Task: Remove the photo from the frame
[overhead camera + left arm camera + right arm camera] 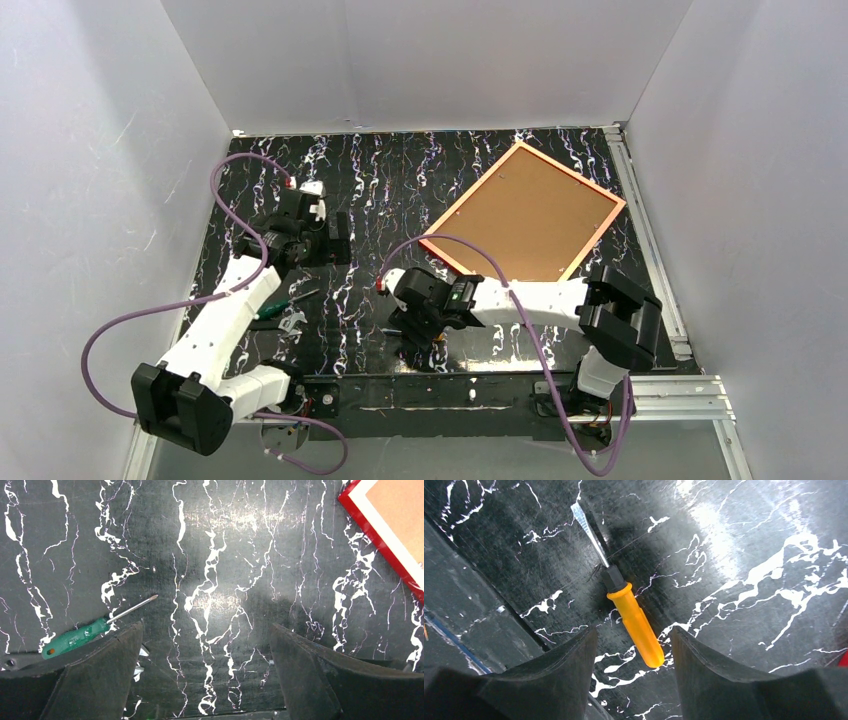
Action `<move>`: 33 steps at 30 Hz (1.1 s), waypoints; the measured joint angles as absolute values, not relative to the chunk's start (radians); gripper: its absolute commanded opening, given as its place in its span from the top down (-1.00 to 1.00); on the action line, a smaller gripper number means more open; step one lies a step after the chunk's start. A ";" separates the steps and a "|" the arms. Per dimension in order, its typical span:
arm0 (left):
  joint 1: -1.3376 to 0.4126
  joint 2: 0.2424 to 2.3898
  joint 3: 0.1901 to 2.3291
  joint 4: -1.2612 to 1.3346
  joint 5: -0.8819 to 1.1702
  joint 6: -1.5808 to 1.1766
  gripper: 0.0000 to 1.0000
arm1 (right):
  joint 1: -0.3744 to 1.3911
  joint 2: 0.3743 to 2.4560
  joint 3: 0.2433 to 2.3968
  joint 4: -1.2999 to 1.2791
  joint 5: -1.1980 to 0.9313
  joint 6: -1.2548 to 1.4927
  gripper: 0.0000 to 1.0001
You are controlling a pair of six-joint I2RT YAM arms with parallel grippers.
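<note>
while the frame (572, 173) lies back up, left pincer (206, 630) spread, right pincer (634, 632) spread astride orange screwdriver (638, 627)

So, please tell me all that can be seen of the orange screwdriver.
The screwdriver has a smooth orange handle, plastic by its look, a black collar and a bare metal shaft ending in a flat blade. It lies flat on the black marbled table, close to its edge, blade pointing up-left in the right wrist view. The right gripper hangs over the handle's end, open, one finger on each side; neither seems to touch it.
</note>
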State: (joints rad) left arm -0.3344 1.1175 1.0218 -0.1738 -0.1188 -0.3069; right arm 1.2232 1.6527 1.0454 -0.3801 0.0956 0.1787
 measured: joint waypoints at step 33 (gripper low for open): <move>-0.291 1.506 0.822 0.650 0.703 -0.870 -0.96 | 0.696 0.943 0.542 -0.088 -0.072 0.588 0.97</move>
State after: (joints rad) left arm -0.2909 1.5063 0.8223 0.6502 0.7029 -0.8703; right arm 0.6960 0.9428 0.5423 -0.0883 -0.0719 0.5880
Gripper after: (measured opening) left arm 0.980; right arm 0.237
